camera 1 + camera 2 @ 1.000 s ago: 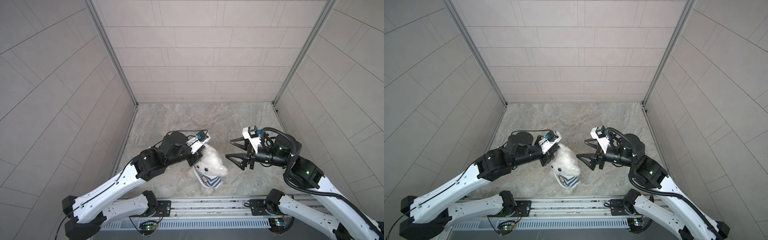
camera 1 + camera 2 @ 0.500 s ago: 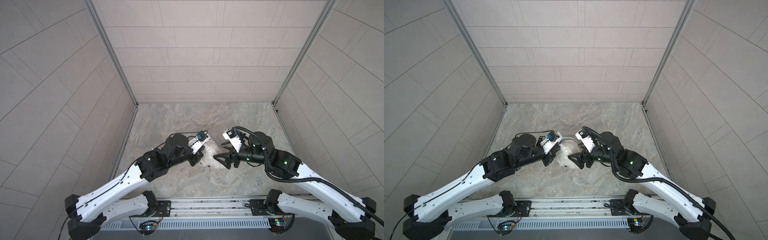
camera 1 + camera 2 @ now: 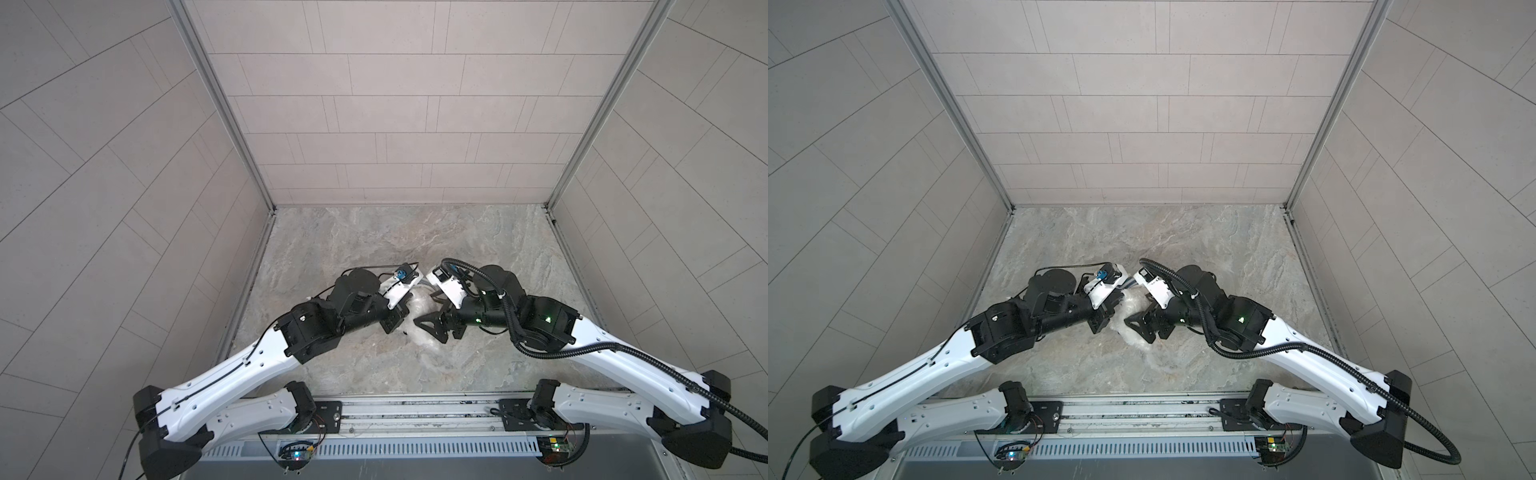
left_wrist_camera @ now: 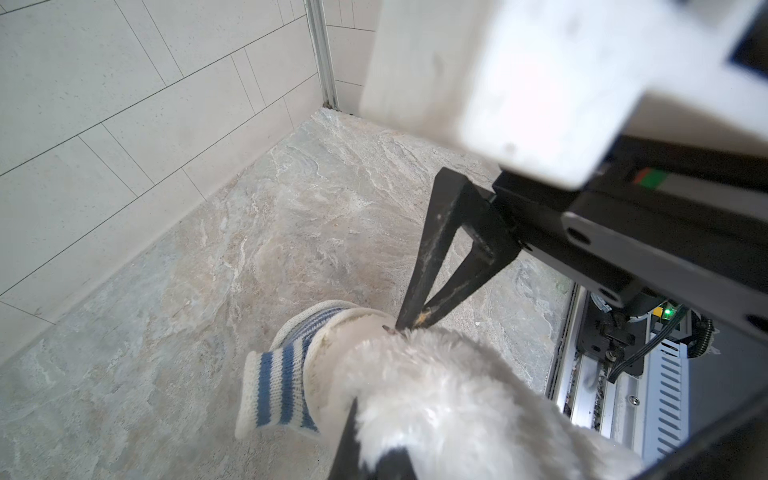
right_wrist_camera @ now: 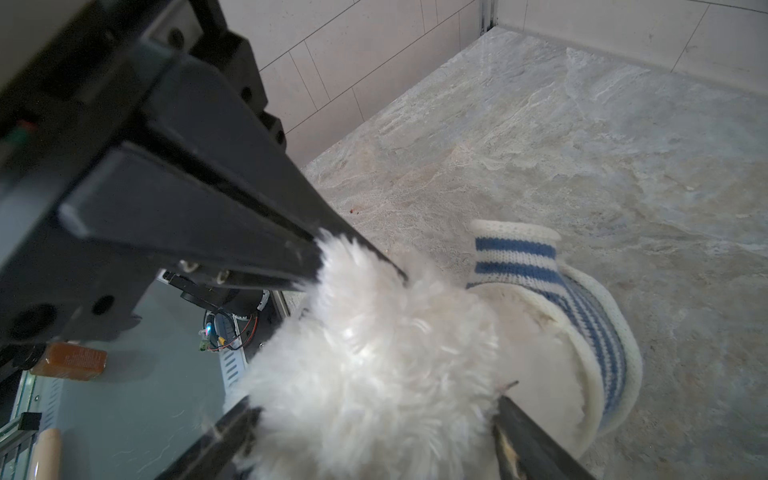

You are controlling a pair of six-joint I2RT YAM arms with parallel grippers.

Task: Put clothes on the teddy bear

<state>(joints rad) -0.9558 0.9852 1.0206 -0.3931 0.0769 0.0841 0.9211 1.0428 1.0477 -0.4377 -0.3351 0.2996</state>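
Two tools flank the teddy bear [image 5: 374, 365] on the counter [image 3: 374, 241]: left tool [image 3: 400, 318] pinches its fur, right tool [image 3: 424, 313] gapes around its body, striped shirt [image 5: 598, 332] just beyond.

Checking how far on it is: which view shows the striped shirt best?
The right wrist view: the shirt is close and sharp, bunched round the bear. The left wrist view shows a sleeve and some rim. In a top view only a sliver shows.
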